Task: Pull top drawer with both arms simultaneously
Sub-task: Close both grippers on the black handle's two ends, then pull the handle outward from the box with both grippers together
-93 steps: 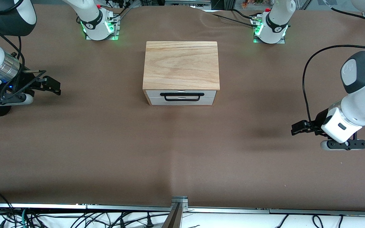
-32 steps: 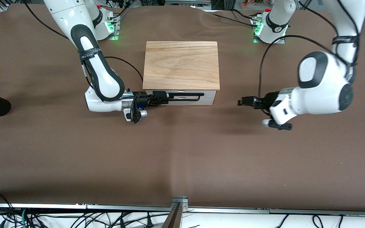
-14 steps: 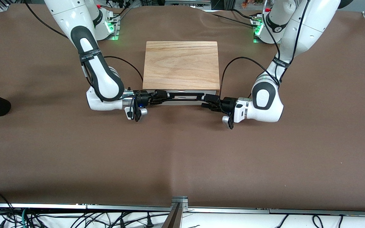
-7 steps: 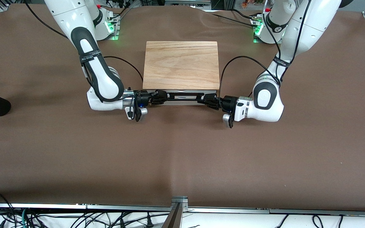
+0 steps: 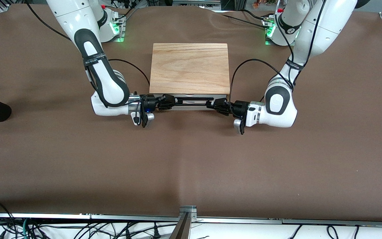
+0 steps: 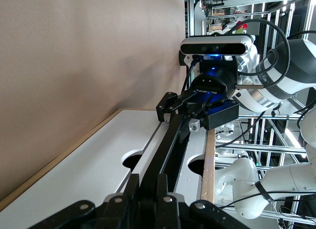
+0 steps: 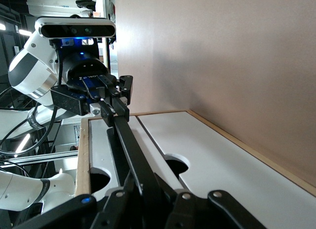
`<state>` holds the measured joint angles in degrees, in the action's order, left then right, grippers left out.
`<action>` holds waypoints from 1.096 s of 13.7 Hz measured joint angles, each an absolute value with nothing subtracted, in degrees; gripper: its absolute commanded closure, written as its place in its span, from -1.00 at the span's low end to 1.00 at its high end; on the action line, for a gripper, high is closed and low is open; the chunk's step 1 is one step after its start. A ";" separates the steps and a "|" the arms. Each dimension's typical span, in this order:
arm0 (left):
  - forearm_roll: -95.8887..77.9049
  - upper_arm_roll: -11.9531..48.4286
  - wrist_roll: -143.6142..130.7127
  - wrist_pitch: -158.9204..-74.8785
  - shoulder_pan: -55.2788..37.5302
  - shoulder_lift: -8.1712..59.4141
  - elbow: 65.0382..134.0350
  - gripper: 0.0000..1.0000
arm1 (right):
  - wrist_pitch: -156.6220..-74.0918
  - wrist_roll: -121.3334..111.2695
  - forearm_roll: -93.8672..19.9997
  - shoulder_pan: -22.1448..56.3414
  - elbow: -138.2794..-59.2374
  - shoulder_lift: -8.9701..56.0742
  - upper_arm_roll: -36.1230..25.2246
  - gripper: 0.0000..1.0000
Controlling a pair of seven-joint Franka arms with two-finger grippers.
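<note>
Two claws clamped on the black wire handle (image 5: 191, 100), left claw (image 5: 218, 105) and right claw (image 5: 165, 101) at opposite ends; top drawer (image 5: 190, 103) closed, likely light, stiff, sliding evenly.

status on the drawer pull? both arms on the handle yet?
Done: both grasps. The right gripper and left gripper are shut on opposite ends of the black bar handle. In hand: the pull seems barely begun. Left: the top drawer looks essentially shut under the cabinet top; nearly all the pull remains.
</note>
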<state>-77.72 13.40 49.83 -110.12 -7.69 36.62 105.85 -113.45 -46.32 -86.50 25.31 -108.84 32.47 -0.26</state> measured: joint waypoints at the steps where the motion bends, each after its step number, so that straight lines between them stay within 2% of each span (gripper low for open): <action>1: -77.76 13.40 50.10 -110.12 -7.69 36.63 105.87 0.84 | -113.45 -46.32 -86.50 25.31 -108.84 32.47 -0.26 1.00; 9: -78.57 13.41 51.94 -109.63 -7.53 37.22 105.69 0.85 | -113.51 -46.32 -86.50 25.26 -108.82 32.50 -0.25 1.00; 15: -78.57 13.23 50.24 -109.71 -7.50 39.22 102.19 0.85 | -114.28 -46.16 -86.50 24.77 -106.92 33.31 -0.34 1.00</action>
<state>-78.57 13.23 50.24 -109.71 -7.50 39.22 102.19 -114.28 -46.16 -86.50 24.77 -106.92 33.31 -0.34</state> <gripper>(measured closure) 0.819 0.863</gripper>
